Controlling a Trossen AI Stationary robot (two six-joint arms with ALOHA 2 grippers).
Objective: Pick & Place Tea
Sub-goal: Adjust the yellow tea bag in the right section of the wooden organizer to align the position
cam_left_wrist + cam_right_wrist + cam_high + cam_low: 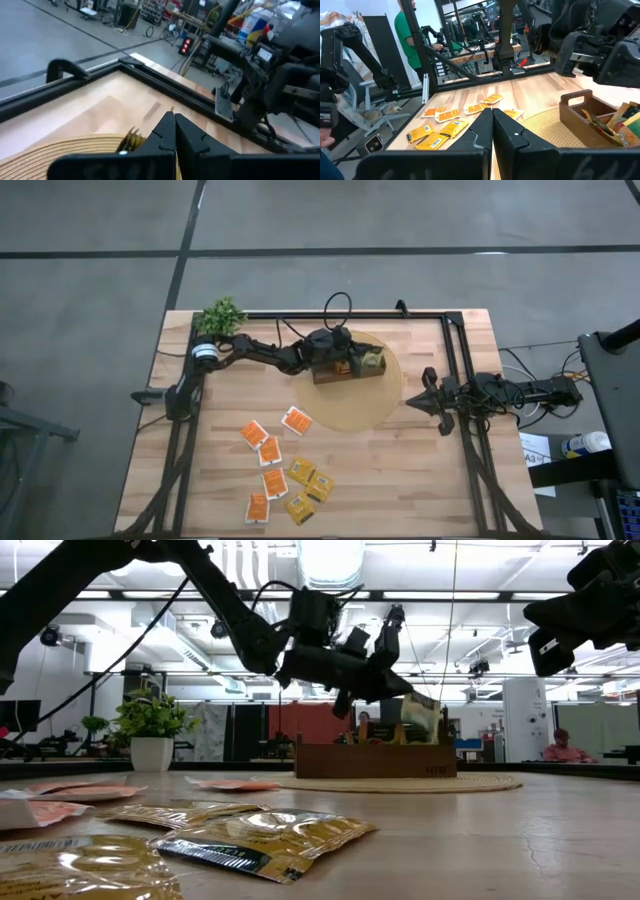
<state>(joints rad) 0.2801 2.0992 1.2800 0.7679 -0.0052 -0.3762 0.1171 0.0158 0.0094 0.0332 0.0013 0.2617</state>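
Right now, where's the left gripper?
High view: the left gripper, shut, is over the wooden box on the round woven mat, at the table's far centre.

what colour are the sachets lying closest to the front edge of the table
Yellow with dark labels, clearest in the low view; the high view also shows orange-and-white sachets there.

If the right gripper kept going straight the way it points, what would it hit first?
Probably the left arm's base: the shut right gripper points across the near part of the round woven mat toward it. Height is unclear, so it might pass above.
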